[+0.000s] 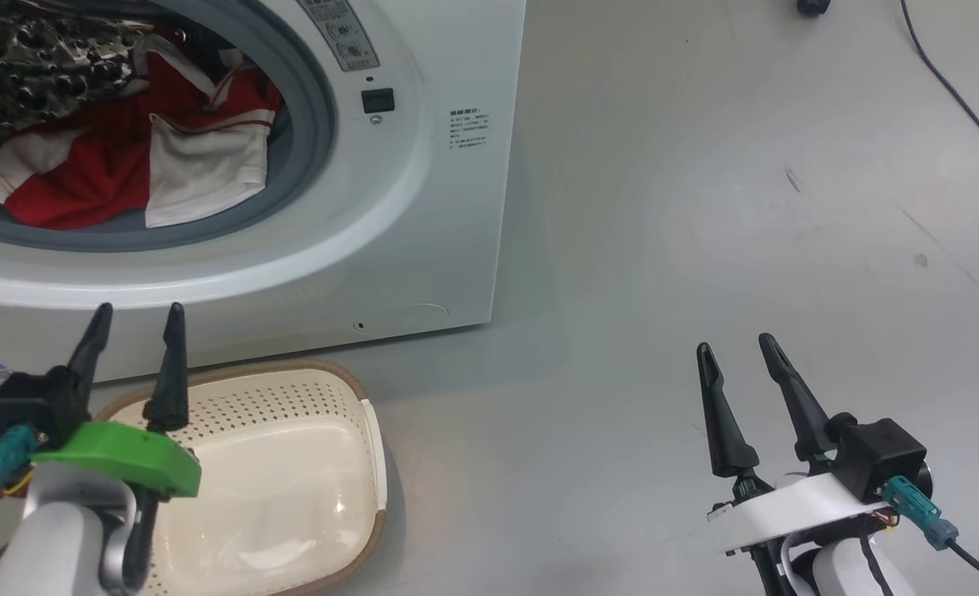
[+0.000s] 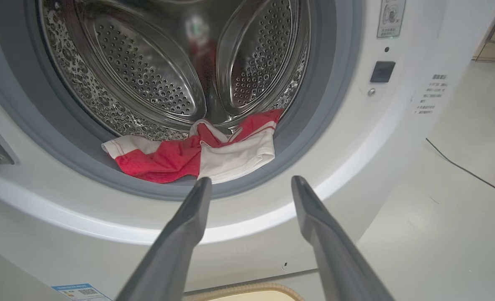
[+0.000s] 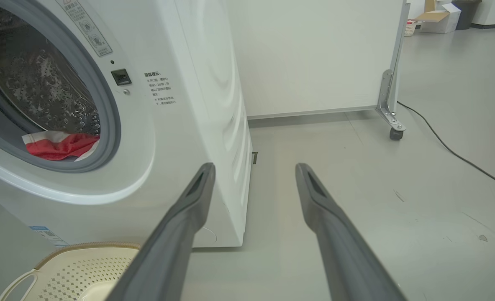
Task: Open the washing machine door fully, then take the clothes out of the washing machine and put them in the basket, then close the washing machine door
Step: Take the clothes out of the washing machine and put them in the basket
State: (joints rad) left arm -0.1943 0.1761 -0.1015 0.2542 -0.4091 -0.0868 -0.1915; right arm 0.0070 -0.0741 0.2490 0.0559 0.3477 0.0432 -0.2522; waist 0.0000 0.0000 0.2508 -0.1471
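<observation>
While left pincer (image 1: 141, 308) and right pincer (image 1: 735, 343) agape, crumpled red-white clothes (image 1: 83, 174) in perforated steel drum (image 2: 147, 75).

red-and-white clothes (image 1: 125, 165), cream perforated basket (image 1: 290, 463).

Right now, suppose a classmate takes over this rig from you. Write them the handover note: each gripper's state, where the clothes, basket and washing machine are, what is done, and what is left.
Left gripper: open, empty, above the basket, aimed at the washing machine opening.
Right gripper: open, empty, over the floor to the washer's right.
Clothes: heaped at the drum's front, on the lower gasket.
Basket: on the floor before the washer, no clothes in it.
Done: door open; how far, cannot tell.
Left: move clothes to basket, close door.
</observation>
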